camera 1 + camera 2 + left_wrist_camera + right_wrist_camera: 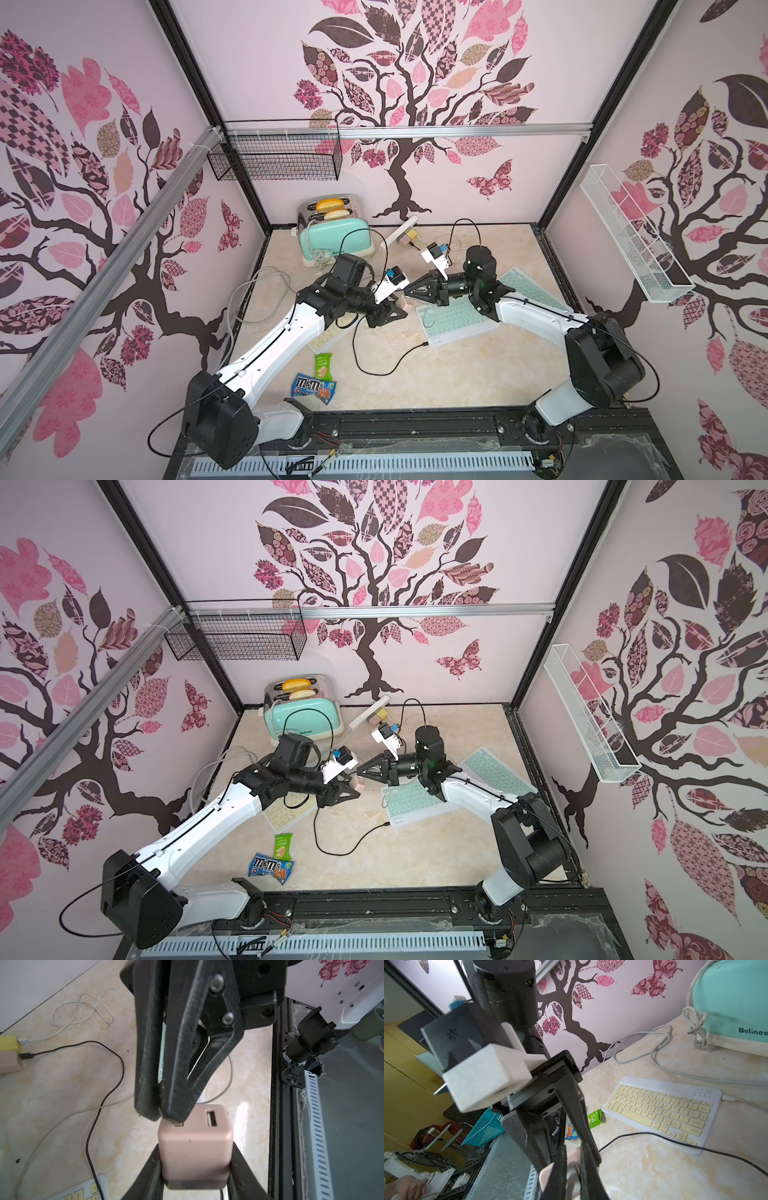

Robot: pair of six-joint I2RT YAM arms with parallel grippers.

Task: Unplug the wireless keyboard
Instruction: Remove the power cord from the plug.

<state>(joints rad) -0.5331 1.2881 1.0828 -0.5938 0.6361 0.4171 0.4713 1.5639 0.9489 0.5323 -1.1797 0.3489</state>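
Yellow keyboard [662, 1109] lies flat under my left arm, and its white cable [231, 1072] looks like it feeds the pink charger cube [187, 1138]. My left gripper [195, 1153] is part-open, clamped on 2 sides of the cube so it can't slide when I pull. Just past it, my right gripper [164, 1115] is pinched nearly closed on the plug [178, 1124], lined up to tug straight out. Not out yet, I think.

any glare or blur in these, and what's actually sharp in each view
Left wrist view: a glare patch on the tabletop beside the pink charger, which is sharp. Right wrist view: the near white camera mount is blurred, the yellow keyboard crisp. Both top views: evenly lit, sharp.
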